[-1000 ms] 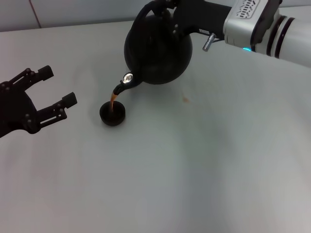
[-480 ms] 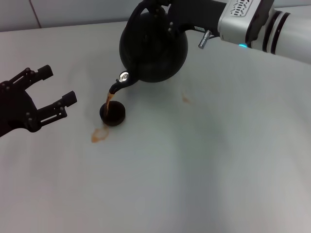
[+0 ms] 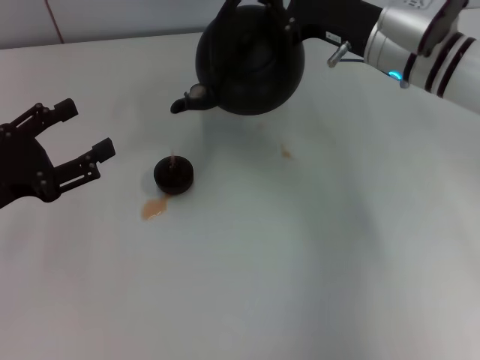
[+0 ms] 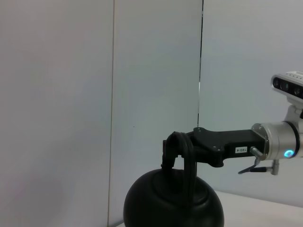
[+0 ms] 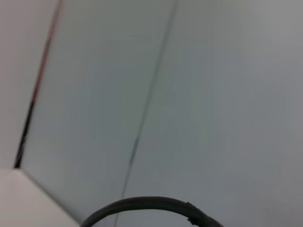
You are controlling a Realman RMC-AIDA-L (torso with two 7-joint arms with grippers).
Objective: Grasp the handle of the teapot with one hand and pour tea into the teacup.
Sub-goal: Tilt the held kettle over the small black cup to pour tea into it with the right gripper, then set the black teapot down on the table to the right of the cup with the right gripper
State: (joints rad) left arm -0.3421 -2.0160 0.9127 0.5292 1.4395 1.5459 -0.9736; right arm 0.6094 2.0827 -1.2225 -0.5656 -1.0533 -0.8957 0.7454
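Black teapot (image 3: 251, 64) and teacup (image 3: 173, 174) (amber puddle (image 3: 153, 209))

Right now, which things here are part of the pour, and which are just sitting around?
In the job: teapot, its handle held by the right gripper, teacup.
Just there: open left gripper, parked; tea puddle and spot on the table.

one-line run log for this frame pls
right tool: shut on handle | teapot: lifted, tipping back upright | teacup: filled | tea puddle: beside cup | left tool: open, idle

right gripper (image 4: 180, 146) | small white label on its body; print too small to read
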